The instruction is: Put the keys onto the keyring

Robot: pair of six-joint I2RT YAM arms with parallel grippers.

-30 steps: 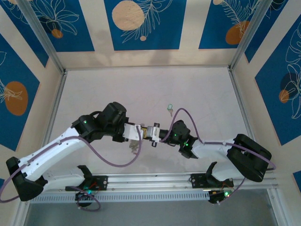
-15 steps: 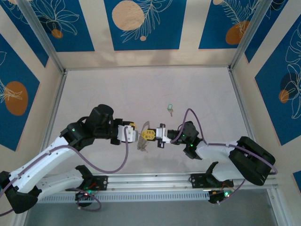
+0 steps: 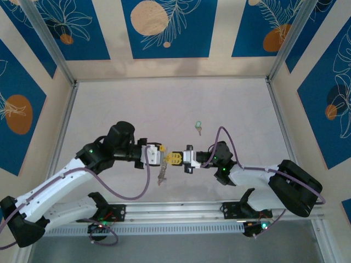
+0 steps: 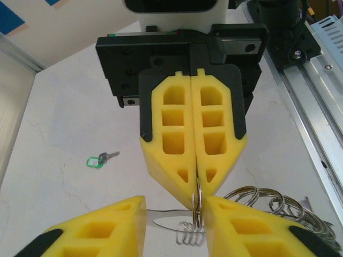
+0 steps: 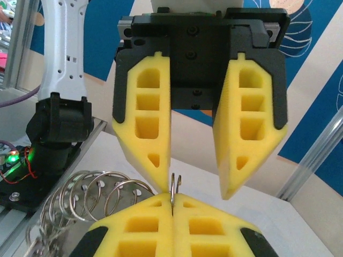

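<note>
Dangling keyring (image 3: pixel 162 174) sits pinched in right end effector (image 4: pixel 196 188) (key (image 4: pixel 101 159) well apart).

white arms (image 3: pixel 55 183), blk joints, purple cables (image 3: pixel 220 129), blk hands (image 5: pixel 195 176) w/ yellow foam fingers (image 5: pixel 126 144)

Tiny green-headed key (image 4: pixel 99 159) lying flat, silvery wire keyring (image 4: pixel 197 211) pinched in right claw (image 4: pixel 195 188), loops dangling

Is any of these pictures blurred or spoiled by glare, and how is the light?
Top external: even light, no glare, the key tiny. Left wrist: the table bright, the key sharp. Right wrist: the keyring sharp, the wall behind soft.
</note>
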